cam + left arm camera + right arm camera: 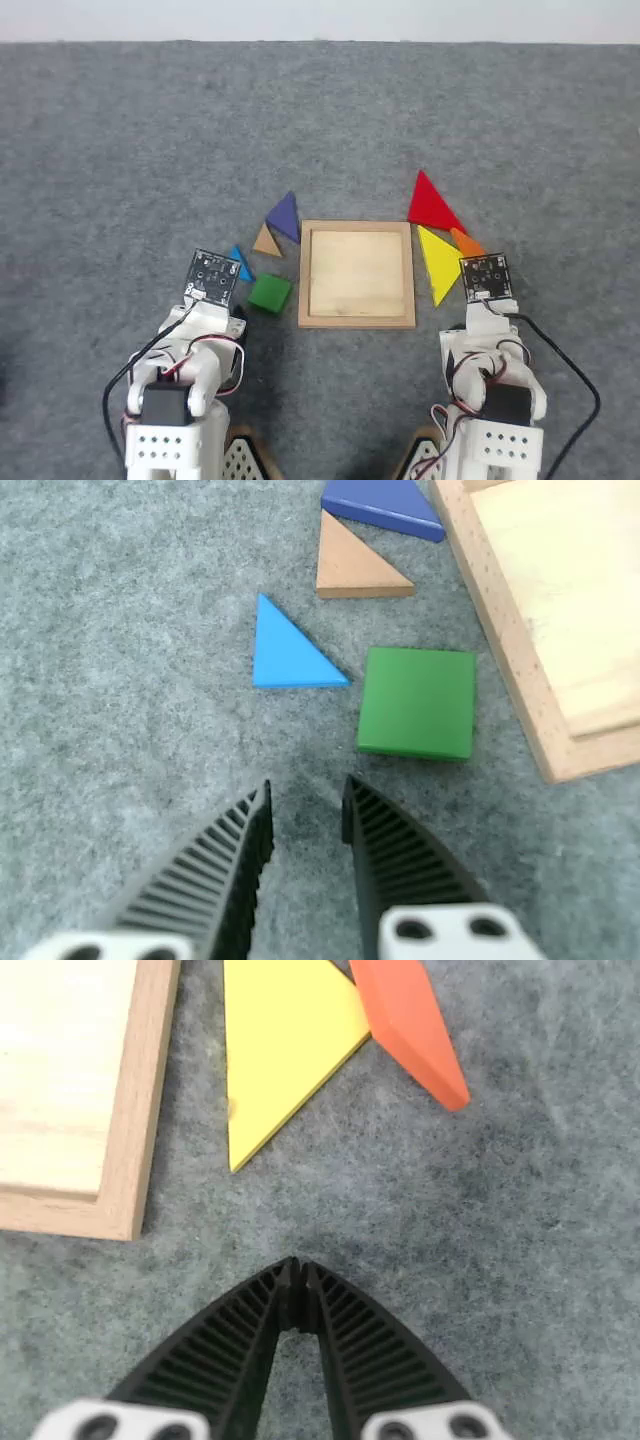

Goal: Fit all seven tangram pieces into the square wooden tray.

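The square wooden tray lies empty at the table's middle. Left of it are a dark blue triangle, a tan triangle, a light blue triangle and a green square. Right of it lie a red triangle, a yellow triangle and an orange parallelogram. My left gripper hovers over bare carpet just short of the green square and light blue triangle, slightly open and holding nothing. My right gripper is shut and empty, short of the yellow triangle and orange parallelogram.
Grey carpet covers the table. The tray's rim runs beside the green square, and the tray's near corner lies close to my right gripper. Both arm bases stand at the front edge.
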